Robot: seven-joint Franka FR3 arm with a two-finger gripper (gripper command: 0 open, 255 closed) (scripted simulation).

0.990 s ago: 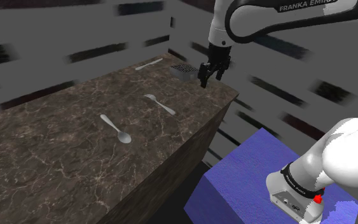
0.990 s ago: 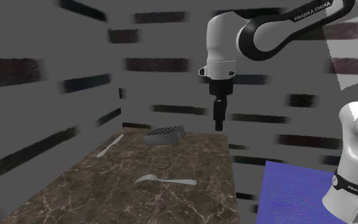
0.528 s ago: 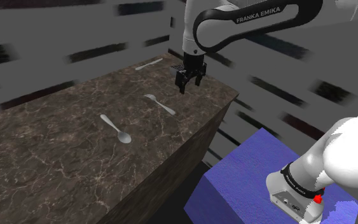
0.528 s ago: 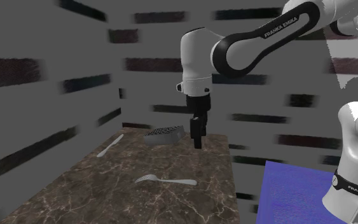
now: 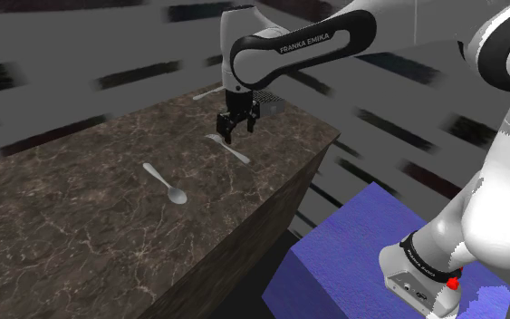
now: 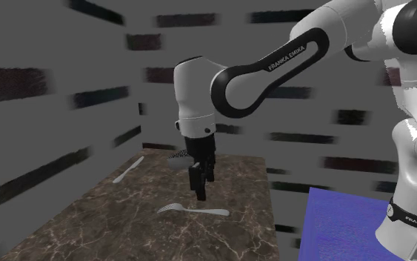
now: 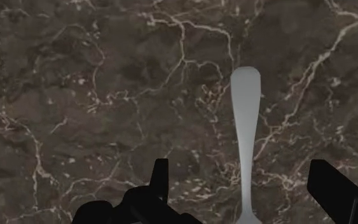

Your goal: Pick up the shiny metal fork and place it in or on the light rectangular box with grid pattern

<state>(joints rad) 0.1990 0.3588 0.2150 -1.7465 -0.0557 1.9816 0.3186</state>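
Now | claw (image 5: 229, 136) wide above fork (image 5: 240, 156) | spoon (image 5: 165, 183) nearby | box (image 5: 272, 103) partly behind arm (image 5: 289, 45)

These pictures are dim. The grey walls (image 5: 53, 63) have dark streaks that look smeared and blurry. The dark stone countertop (image 5: 81, 217) gets soft, even light, and you can see its pale veins right out to its edges. The white arm (image 5: 289, 43) is the brightest thing. Its big lower part goes grey on the underside, so the light seems to come from above. The shade there has a jagged, saw-like edge. The blue stand (image 5: 352, 245) looks bright too. In the wrist view the fork (image 7: 245, 121) is a flat, pale grey. The gripper (image 7: 239, 168) is just plain black shapes against the dark stone.
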